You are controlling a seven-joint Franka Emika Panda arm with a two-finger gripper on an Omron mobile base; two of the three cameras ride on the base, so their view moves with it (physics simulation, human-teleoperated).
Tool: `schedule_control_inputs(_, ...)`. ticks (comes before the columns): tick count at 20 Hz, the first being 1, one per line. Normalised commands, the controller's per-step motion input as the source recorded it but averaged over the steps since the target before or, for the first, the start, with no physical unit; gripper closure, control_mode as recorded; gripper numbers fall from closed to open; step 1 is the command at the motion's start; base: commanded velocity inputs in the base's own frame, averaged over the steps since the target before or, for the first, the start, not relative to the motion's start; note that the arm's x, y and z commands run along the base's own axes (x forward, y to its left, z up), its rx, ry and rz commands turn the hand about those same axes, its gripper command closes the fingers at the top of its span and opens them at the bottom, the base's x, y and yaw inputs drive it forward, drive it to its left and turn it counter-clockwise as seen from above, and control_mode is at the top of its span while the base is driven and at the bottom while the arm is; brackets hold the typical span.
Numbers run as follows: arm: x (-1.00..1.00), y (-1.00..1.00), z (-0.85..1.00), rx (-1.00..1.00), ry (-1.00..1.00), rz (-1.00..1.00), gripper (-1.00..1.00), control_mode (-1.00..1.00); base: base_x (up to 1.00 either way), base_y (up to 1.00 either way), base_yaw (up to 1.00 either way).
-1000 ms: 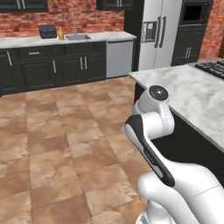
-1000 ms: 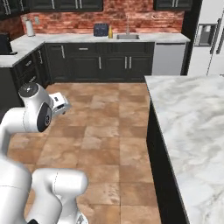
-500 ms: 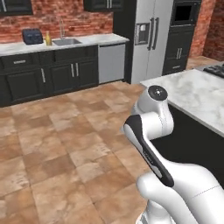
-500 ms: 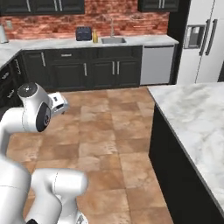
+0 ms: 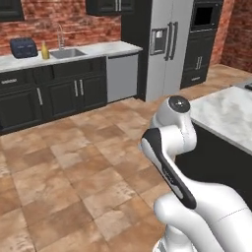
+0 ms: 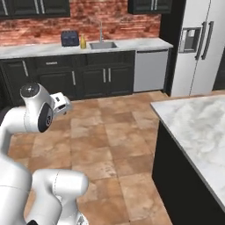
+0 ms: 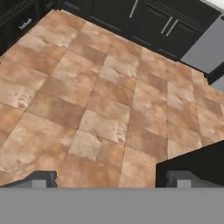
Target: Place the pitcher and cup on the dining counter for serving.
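**Currently: yellow bottle at far sink worktop, gripper slack over floor**

Presently a yellow bottle stands on the far marble worktop [image 5: 103,48], between one dark toaster [image 5: 23,47] and the sink [image 5: 69,52], close beside the toaster. From the right base view the same bottle [image 6: 82,41] is seen just right of the toaster [image 6: 69,38]. Its contents cannot be judged at this range. The cup cannot be made out. One sink basin, one faucet [image 5: 61,35], one steel refrigerator [image 5: 165,44] counted. The dining counter [image 6: 197,127] lies to the robot's right, well apart from the bottle, its visible marble bare. The gripper [image 7: 111,179] is released, fingertips [image 7: 41,179] spread wide, grasping nothing, pointing at brown floor tiles [image 7: 100,109].
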Motion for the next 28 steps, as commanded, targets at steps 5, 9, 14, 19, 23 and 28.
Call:
schedule_control_inputs(5,0.00,0.00,0.00,0.00,0.00,0.00,-1.00,1.00,1.00,0.07,0.00)
schedule_control_inputs(9,0.00,0.00,0.00,0.00,0.00,0.00,-1.00,1.00,1.00,0.00,0.00)
schedule_control_inputs(14,0.00,0.00,0.00,0.00,0.00,0.00,-1.00,1.00,1.00,0.00,0.00)
schedule_control_inputs(19,0.00,0.00,0.00,0.00,0.00,0.00,-1.00,1.00,1.00,0.00,0.01)
schedule_control_inputs(23,0.00,0.00,0.00,0.00,0.00,0.00,-1.00,1.00,1.00,0.00,0.02)
schedule_control_inputs(28,0.00,0.00,0.00,0.00,0.00,0.00,-1.00,1.00,1.00,0.01,0.02)
